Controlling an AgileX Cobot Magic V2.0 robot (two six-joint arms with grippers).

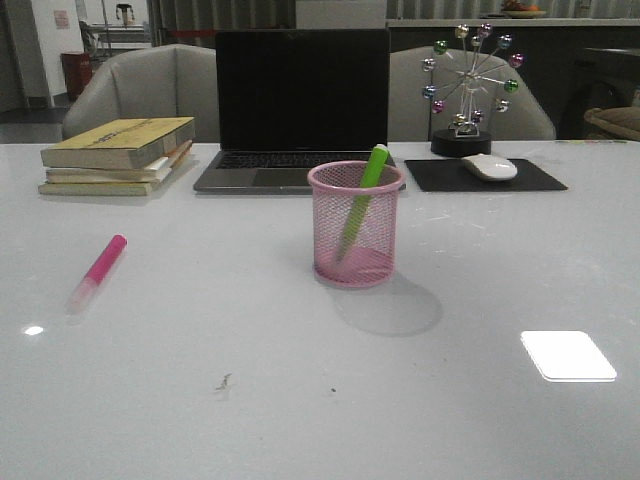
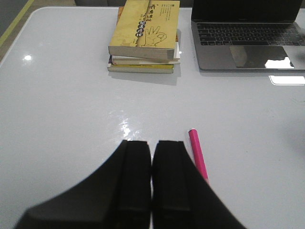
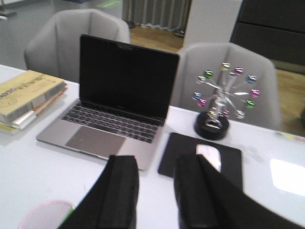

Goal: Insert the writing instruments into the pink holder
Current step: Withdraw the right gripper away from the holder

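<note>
Left gripper (image 2: pixel 151 186), fingers pressed together, is hovering high over the table, still well away from the pink marker (image 2: pixel 198 153) but nearer than the right arm.

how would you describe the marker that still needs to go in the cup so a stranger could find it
Start at the stack of books at the table's far left, then come toward the near edge. The pink marker lies flat on the bare white table, alone. Unlike the green marker leaning inside the pink mesh cup, it is magenta with a pale cap.
</note>
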